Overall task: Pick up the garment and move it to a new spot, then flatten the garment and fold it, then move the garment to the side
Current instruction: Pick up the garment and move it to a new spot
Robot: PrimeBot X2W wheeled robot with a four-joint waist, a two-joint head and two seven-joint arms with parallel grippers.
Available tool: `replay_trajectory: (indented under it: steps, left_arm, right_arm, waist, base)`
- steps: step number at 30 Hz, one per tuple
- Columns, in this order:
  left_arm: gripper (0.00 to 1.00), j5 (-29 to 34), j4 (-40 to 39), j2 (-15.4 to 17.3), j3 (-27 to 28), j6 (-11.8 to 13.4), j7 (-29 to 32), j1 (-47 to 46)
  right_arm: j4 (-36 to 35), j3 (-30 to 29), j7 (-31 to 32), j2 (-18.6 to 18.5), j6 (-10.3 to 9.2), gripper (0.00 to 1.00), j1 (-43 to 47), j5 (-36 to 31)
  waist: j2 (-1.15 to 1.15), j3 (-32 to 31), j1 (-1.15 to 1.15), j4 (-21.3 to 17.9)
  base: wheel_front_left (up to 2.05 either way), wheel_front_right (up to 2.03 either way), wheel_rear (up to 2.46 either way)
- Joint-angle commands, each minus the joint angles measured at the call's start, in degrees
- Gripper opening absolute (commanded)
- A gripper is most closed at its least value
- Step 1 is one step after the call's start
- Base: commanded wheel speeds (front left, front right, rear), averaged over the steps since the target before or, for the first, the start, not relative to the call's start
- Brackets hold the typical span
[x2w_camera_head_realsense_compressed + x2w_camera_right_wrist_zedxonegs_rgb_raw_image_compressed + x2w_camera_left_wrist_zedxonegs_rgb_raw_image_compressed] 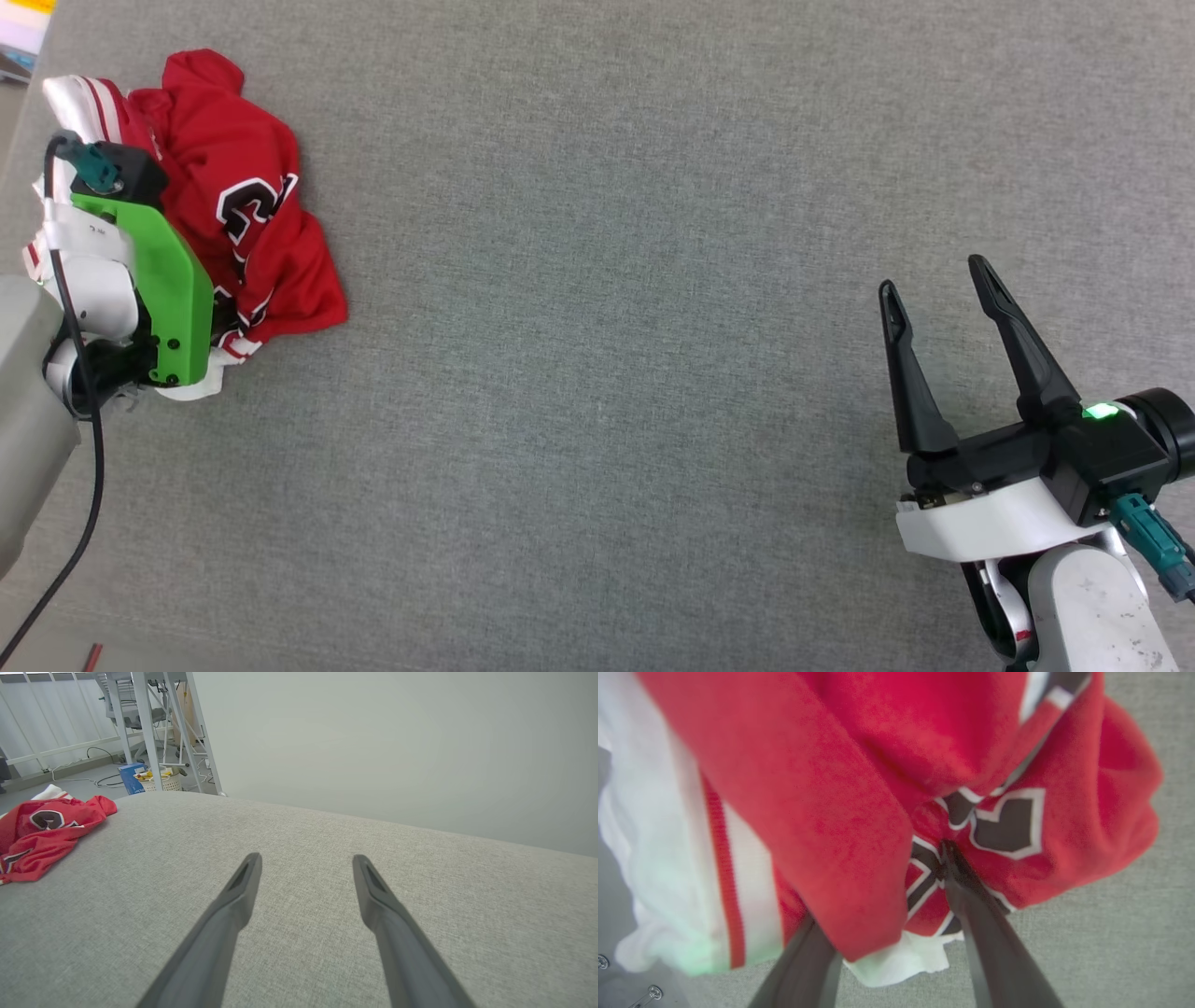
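Observation:
The garment point(243, 187), a red jersey with white sleeves and black white-edged numerals, lies crumpled at the far left of the grey table point(607, 373). My left arm's green wrist mount point(159, 280) hangs over its left part and hides the fingers. In the left wrist view my left gripper point(878, 882) straddles a thick red fold of the garment point(859, 812). One fingertip point(950, 851) presses into the printed cloth and the other is tucked under the fold, with the jaws still apart. My right gripper point(932, 276) point(307, 857) stands open over bare table at the lower right, far from the garment point(42, 835).
The table's left edge runs just beside the garment, with floor beyond it. A black cable point(93, 485) hangs from my left arm. Past the table's far corner stand white metal frame legs point(145, 728) and a basket point(161, 781) on the floor.

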Motion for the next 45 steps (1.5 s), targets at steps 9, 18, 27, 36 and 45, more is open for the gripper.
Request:
replay_trajectory:
  steps: [9,18,27,36,45]
  left_arm:
    - [0.0,1.97,-3.67,1.98,-5.35,-0.16,-13.27,-1.9]
    - [0.0,4.96,-10.74,2.91,-10.02,-0.16,-18.21,-8.31]
    - [0.0,8.16,-17.65,-0.52,-14.18,-0.16,-19.25,-14.44]
    - [0.0,10.91,-22.17,-7.38,-16.4,-0.16,-19.69,-19.54]
    - [0.0,14.87,-21.41,-16.96,-17.6,-0.16,-20.0,-18.06]
  right_arm:
    - [0.99,-0.08,-0.27,0.6,-0.05,1.0,2.18,0.9]
    - [1.55,0.09,-0.27,1.01,-0.05,1.0,3.85,2.06]
    - [1.35,-0.44,-0.27,1.07,-0.05,1.0,4.81,4.89]
    - [1.12,-0.59,-0.27,1.08,-0.05,1.0,4.33,7.06]
    - [0.71,-0.98,-0.27,1.08,-0.05,1.0,4.44,8.36]
  waist:
    - [0.0,-7.79,0.0,2.85]
    - [0.0,-12.53,0.0,2.91]
    - [0.0,-14.01,0.0,-1.53]
    - [0.0,-13.77,0.0,-8.95]
    - [0.0,-11.58,0.0,-14.77]
  base:
    - [0.0,0.0,0.0]
    - [0.0,0.0,0.0]
    - [0.0,0.0,0.0]
    - [0.0,0.0,0.0]
    - [0.0,0.0,0.0]
